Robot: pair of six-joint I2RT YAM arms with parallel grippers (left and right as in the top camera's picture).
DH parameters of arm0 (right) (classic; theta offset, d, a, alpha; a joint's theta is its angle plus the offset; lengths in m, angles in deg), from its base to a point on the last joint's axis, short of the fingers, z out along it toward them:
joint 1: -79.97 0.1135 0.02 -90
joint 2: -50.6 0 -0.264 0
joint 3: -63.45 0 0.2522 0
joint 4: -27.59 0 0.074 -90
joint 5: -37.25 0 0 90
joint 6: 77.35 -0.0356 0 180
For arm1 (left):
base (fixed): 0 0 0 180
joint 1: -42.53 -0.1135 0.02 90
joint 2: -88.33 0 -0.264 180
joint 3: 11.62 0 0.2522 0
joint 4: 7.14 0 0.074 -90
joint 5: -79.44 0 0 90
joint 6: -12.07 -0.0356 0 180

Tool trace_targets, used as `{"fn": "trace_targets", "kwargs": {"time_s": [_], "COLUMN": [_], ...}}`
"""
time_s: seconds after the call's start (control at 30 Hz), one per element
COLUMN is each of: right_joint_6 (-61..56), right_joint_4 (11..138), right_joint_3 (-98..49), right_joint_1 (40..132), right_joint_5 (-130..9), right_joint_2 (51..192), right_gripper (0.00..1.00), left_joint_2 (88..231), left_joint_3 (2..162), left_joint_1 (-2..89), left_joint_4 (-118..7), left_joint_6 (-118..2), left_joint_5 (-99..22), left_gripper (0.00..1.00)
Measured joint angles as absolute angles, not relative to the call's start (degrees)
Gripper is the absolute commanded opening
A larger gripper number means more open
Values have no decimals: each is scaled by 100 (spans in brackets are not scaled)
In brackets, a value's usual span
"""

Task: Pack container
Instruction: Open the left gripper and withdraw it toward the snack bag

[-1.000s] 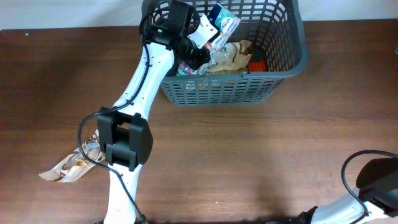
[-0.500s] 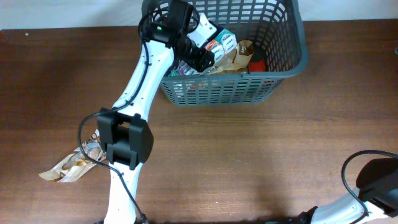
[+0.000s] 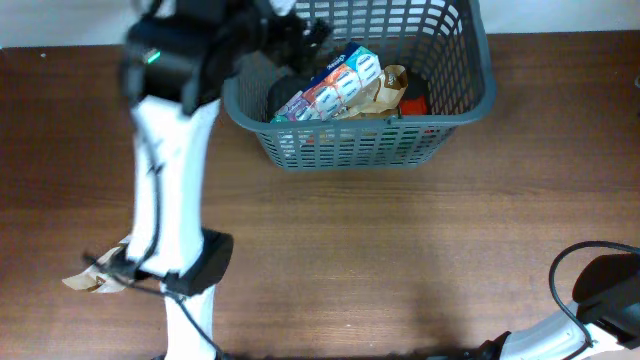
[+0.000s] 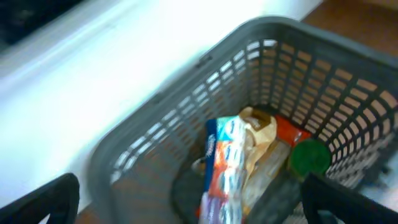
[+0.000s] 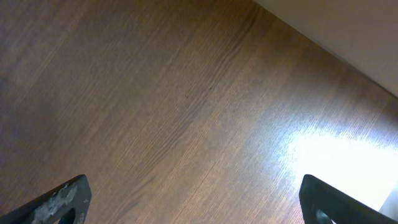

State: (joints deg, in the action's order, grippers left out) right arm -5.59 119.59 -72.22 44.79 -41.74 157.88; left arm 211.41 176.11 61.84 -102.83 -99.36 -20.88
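Note:
The container (image 3: 480, 85), a dark grey slotted basket, stands at the back of the table. Inside lie a blue packet with white rounds (image 3: 338, 84), a brown paper bag (image 3: 385, 90) and a red item (image 3: 414, 104). My left gripper (image 3: 297, 38) hovers blurred over the basket's back-left corner, open and holding nothing. The left wrist view looks down into the container (image 4: 205, 62): the blue packet (image 4: 225, 168) lies below the left gripper (image 4: 199, 211), beside the brown bag (image 4: 261, 134) and a green lid (image 4: 309, 158). My right gripper (image 5: 202, 202) stands open over bare wood.
A crumpled snack packet (image 3: 100, 272) lies on the brown table near the left arm's base. The right arm (image 3: 600, 290) rests at the front right corner, a black cable looping from it. A white wall runs behind the basket.
The left gripper opened and let go of the blue packet, which now lies in the basket. The left arm swung up and to the left. The right arm stayed still.

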Motion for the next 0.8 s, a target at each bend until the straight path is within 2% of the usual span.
{"fn": "trace_targets", "kwargs": {"time_s": [0.23, 0.6, 0.8], "right_joint_6": [-557, -561, -559], "right_joint_4": [11959, 11959, 11959], "right_joint_3": [-7222, -7222, -7222], "right_joint_1": [4479, 4479, 4479], "right_joint_5": [-4174, -4174, -4174], "right_joint_2": [15788, 15788, 15788], "right_gripper": [99, 99, 99], "left_joint_2": [20630, 20433, 20232], "left_joint_3": [17783, 17775, 17650], "left_joint_1": [6007, 4735, 4374], "left_joint_4": [-11074, -11748, -11750], "left_joint_6": [-9320, -7469, -5700], "left_joint_5": [-1299, -902, -622], "left_gripper": [99, 99, 99]}}
